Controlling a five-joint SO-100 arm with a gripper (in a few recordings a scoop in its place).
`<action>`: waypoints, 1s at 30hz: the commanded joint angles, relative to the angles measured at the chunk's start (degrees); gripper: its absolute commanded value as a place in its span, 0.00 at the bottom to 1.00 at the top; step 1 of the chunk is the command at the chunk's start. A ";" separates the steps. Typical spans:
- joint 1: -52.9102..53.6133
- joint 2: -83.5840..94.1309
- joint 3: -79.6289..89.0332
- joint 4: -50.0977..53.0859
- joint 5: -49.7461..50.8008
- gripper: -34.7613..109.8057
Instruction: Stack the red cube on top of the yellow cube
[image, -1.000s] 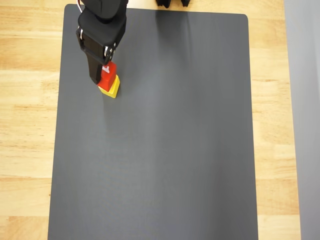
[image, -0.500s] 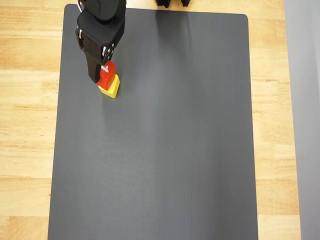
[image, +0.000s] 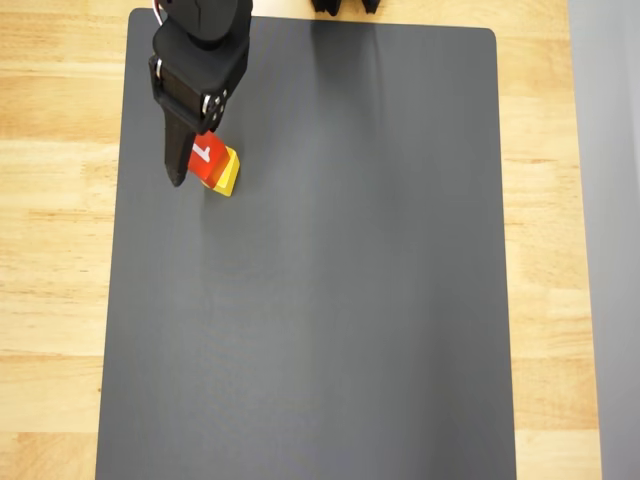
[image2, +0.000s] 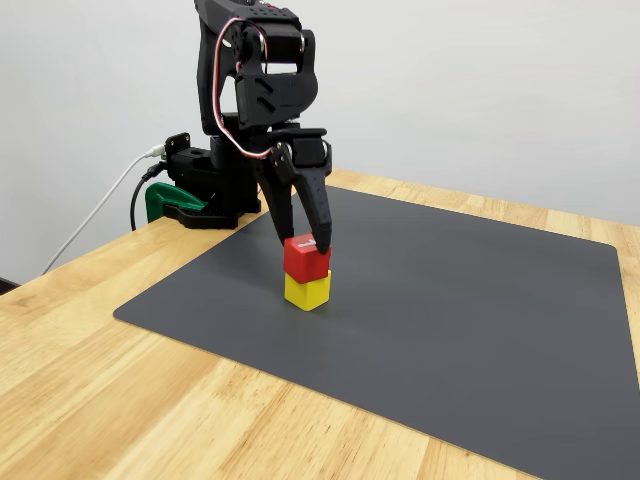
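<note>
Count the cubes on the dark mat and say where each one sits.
2. The yellow cube rests on the mat near the arm's base; the red cube sits on top of it, between the open gripper fingers. No others are visible.

A: Setting, type?
B: Robotics lab bench or test station. Evidence: light wooden table (image2: 120, 400), dark grey work mat (image2: 480, 320) laid flat on it, plain white wall (image2: 480, 90) behind.
A: Fixtures?
B: Black arm base fixed by a green clamp (image2: 160, 202) at the table's edge; grey cable (image2: 95, 220) trailing off.
</note>
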 joint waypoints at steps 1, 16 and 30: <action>-0.09 2.29 0.18 1.58 -1.58 0.49; -6.94 19.95 0.97 12.22 -1.93 0.51; -27.16 29.27 9.93 -3.78 3.43 0.32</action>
